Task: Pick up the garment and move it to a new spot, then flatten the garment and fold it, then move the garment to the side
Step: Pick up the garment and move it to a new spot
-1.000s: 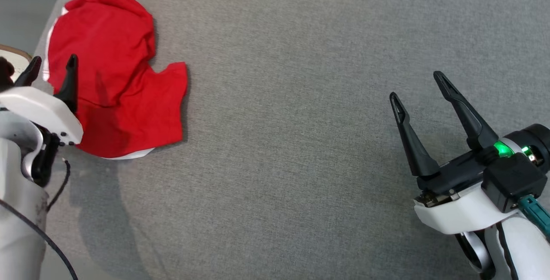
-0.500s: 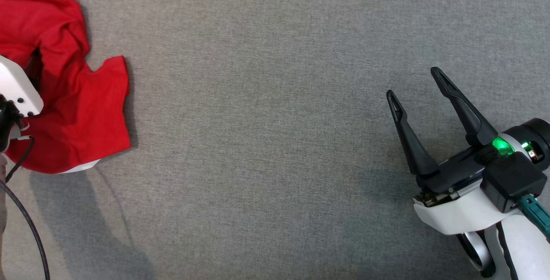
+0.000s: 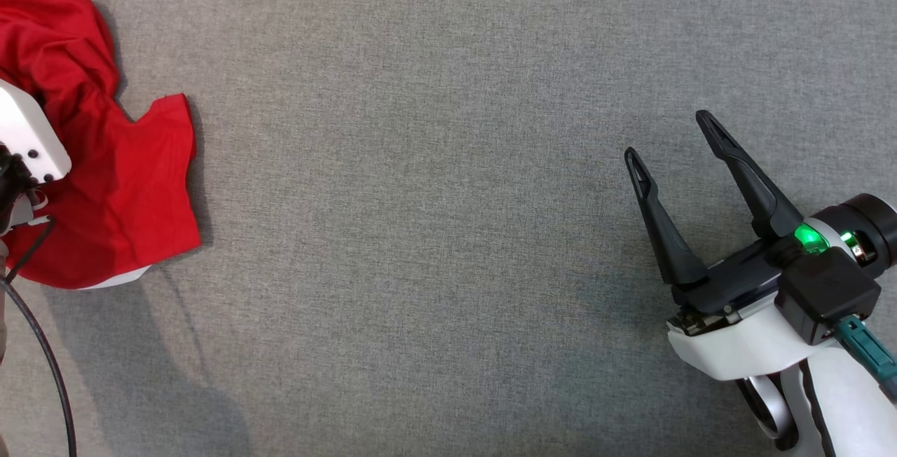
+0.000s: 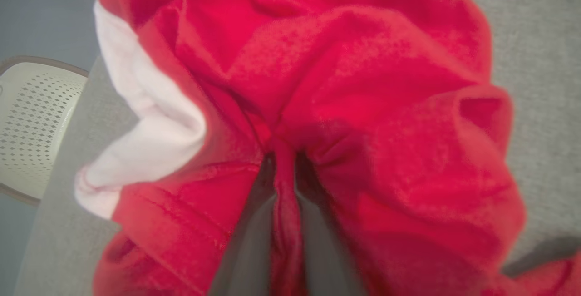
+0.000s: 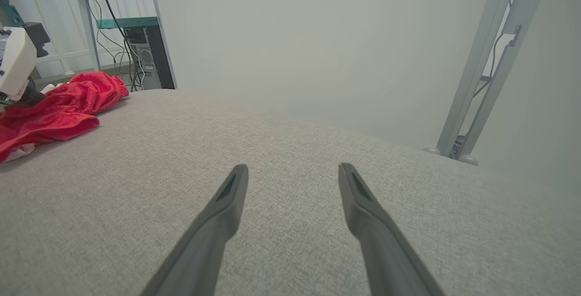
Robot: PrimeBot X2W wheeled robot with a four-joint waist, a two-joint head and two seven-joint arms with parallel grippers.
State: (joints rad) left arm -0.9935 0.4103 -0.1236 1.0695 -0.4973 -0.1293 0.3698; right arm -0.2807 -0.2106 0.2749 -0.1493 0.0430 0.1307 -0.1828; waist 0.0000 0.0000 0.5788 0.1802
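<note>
Left wrist view: red shirt (image 4: 363,105) fabric is pinched in the closed left gripper (image 4: 283,155), far left; a high lift is advised so nothing drags. Right gripper (image 3: 666,133) is spread, empty.

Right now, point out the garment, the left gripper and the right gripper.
garment (image 3: 133,212), head view, flat lower panel.
left gripper (image 4: 285,162), left wrist view, between its pinching fingertips.
right gripper (image 3: 666,133), head view, between open fingertips.

Garment (image 3: 105,183) red, white inside; table (image 3: 448,233) plain grey weave; right claw (image 3: 666,134) black; wrist light (image 3: 806,237) green.
</note>
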